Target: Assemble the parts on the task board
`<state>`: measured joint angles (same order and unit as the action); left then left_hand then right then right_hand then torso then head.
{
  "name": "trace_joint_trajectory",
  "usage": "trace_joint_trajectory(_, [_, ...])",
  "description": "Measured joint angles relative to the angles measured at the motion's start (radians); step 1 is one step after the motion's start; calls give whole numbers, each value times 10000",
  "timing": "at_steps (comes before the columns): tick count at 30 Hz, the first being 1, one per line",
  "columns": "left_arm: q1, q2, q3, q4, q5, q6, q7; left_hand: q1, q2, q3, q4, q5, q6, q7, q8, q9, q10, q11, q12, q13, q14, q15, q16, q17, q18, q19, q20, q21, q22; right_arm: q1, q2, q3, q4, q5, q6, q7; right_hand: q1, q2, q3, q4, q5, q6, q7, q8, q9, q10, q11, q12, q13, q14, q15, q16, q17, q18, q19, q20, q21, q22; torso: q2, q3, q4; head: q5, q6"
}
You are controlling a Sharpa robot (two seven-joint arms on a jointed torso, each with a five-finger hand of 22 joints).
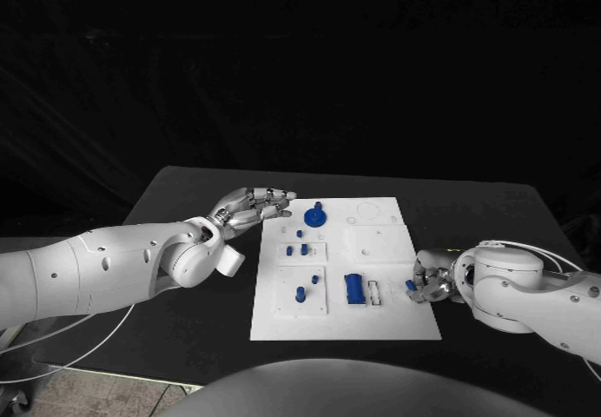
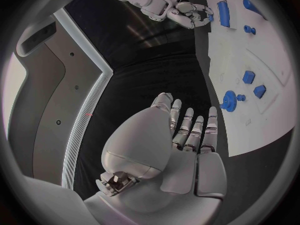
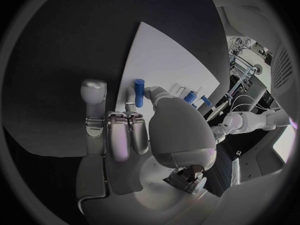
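The white task board lies in the middle of the black table. On it are a blue gear, several small blue pegs and a larger blue block. My left hand hovers at the board's far left corner with its fingers stretched out and nothing in them; the left wrist view shows the left hand beside the gear. My right hand is at the board's right edge and pinches a small blue peg between thumb and fingers. The right wrist view has this peg standing just over the board.
The black table extends around the board on all sides. The board's right half carries pale recessed outlines. A white cable hangs below my left arm, off the table's left edge.
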<state>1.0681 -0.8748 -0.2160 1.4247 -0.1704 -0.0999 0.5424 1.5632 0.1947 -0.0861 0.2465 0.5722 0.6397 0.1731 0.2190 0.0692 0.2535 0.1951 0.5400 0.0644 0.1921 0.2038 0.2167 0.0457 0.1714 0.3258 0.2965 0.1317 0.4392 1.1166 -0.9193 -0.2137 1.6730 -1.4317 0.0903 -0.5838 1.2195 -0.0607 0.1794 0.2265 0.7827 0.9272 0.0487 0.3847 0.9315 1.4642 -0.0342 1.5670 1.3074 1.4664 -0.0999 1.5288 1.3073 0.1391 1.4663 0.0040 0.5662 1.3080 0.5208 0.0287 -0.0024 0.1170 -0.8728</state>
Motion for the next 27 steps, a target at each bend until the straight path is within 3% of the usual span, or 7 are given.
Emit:
trace_joint_trajectory(2, [0, 5, 0, -7, 9, 14, -26, 0, 0, 0, 0, 0, 0, 0, 0, 0, 0, 0, 0, 0, 0, 0, 0, 0, 0, 4, -4, 0, 0, 0, -15, 1, 0, 81, -35, 26, 22, -23, 237, 159, 284, 33, 35, -78, 10, 4, 5, 0, 0, -4, 38, 0, 0, 0, 1, 69, 0, 0, 0, 3, 0, 16, 0])
trace_joint_trajectory(4, [-1, 8, 0, -13, 18, 24, -51, 77, -1, 28, -28, 0, 0, 0, 0, 0, 0, 0, 0, 0, 0, 0, 0, 0, -1, 35, -35, 0, 0, 0, -38, 3, 0, 194, -79, 49, 17, -30, 408, 330, 551, 38, 35, -369, 466, 16, 17, 0, -1, -2, 69, 0, 0, 0, 2, 70, 0, 0, 0, 3, 0, 27, 0])
trace_joint_trajectory(9, [-6, 19, 0, -29, 44, 51, -110, 77, -1, 55, -55, -1, 0, 0, 0, -1, 37, 36, 59, 0, 0, 0, 0, -1, -111, 35, -35, 0, -1, 10, -138, 7, -17, 803, -317, 102, -281, -207, 741, 440, 874, 130, 42, -520, 499, 16, 18, 0, -1, -2, 69, 0, 0, 0, 2, 70, 6, -1, 0, 3, -2, 51, 0])
trace_joint_trajectory(11, [-12, 28, 0, -37, 52, 63, -133, 77, -1, 82, -27, 57, 0, 0, 0, -1, 37, 36, 59, 0, 35, 34, 0, -1, -112, 35, -35, 39, -1, 25, -172, -7, -3, 1188, -434, 133, -422, -196, 897, 366, 948, 131, 42, -441, 201, 16, 18, 0, -1, -2, 69, 0, 0, -1, 2, 70, 72, -1, 0, 3, -6, 57, 0])
trace_joint_trajectory(14, [-22, 45, -2, -49, 61, 82, -161, 77, -1, 82, -28, 57, 0, 0, 0, -1, 37, 36, 59, 9, 36, 36, 0, -1, -111, 35, -35, 39, -1, 127, -226, -35, 56, 1842, -571, 178, -471, -147, 1027, 236, 966, 139, 34, -455, -1351, 17, 18, 0, -1, -2, 69, 0, 6, -1, 2, 70, 86, -2, 0, 2, -7, 53, 0])
trace_joint_trajectory(15, [-23, 53, -2, -54, 63, 89, -169, 77, -1, 98, -43, 57, 0, 0, 0, -1, 37, 36, 59, 9, 35, 36, 10, -2, -111, 35, -35, 39, -1, 170, -238, -44, 72, 2058, -605, 187, -537, -213, 1212, 108, 966, 146, 26, -455, -1539, 17, 18, 0, -1, -2, 69, 0, 8, 0, 2, 70, 112, -2, 0, 3, -7, 44, 0])
trace_joint_trajectory(27, [-36, 134, -2, -81, 81, 193, -300, 117, -41, 192, -83, 57, 0, 0, 0, -1, 74, 73, 59, 9, 72, 72, 103, 8, -109, 35, -35, 39, -2, 589, -80, -67, 110, 4765, -830, 184, -906, -205, 1453, -53, 871, 191, 55, -318, -1409, 17, 18, 0, -1, -2, 68, 40, 7, 0, 2, 69, 242, -3, 7, -2, 13, -29, 0])
